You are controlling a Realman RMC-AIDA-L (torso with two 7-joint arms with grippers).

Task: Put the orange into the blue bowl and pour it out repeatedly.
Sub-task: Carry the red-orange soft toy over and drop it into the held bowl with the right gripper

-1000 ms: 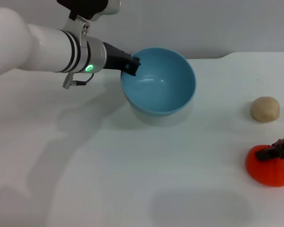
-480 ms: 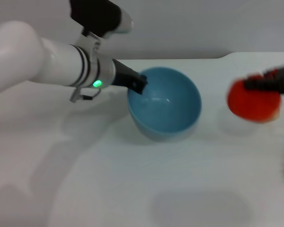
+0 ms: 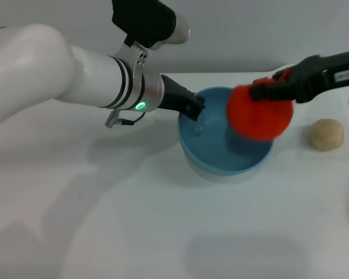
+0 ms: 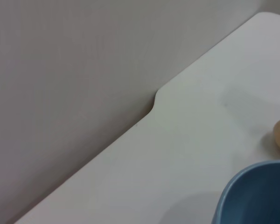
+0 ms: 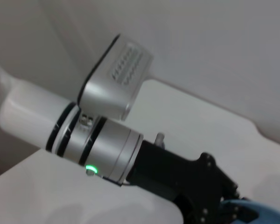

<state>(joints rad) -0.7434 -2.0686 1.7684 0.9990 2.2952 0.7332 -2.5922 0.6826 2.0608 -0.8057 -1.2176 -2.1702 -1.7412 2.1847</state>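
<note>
The orange (image 3: 260,114) hangs in the air above the right half of the blue bowl (image 3: 224,160), clear of its rim and hiding part of its inside from the head view. It is clamped from above by the right end effector (image 3: 266,90), whose dark fingers close around the top of the fruit; the right arm reaches in from the right edge of the view.

The blue bowl stands on the white surface (image 3: 163,221), upright or nearly so. The left end effector (image 3: 193,108) is closed on the bowl's rim at the side nearest the left arm, its black fingers pinching the wall there. A green light glows on the left arm's wrist ring (image 3: 141,106). In the left wrist view only a piece of the bowl's rim (image 4: 252,193) shows, with the surface's far edge and a grey wall (image 4: 74,70) behind it. The right wrist view shows the left arm's silver wrist and black end effector (image 5: 210,196) on the blue rim.

A beige round lump (image 3: 326,134) lies on the surface to the right of the bowl, well apart from it.
</note>
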